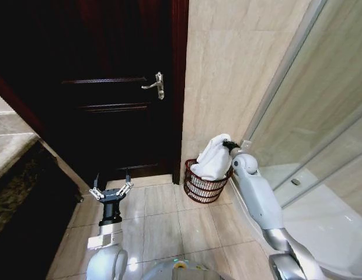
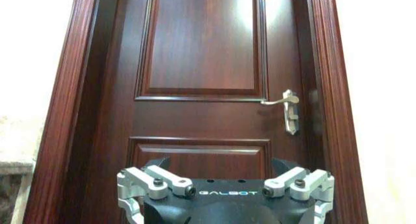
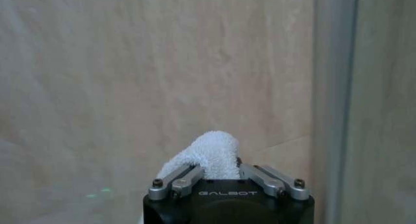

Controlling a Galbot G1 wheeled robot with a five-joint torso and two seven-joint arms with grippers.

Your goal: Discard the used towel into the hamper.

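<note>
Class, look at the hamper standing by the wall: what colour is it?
Reddish-brown. The hamper shows best in the head view, with the white towel hanging into it.

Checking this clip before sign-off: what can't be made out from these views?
- Hamper inside: head view, the white towel covers it.
- Right gripper fingertips: right wrist view, buried in towel folds.
- Left gripper lower body: left wrist view, cut off at the frame edge.
- Door upper panels: head view, too dark.
</note>
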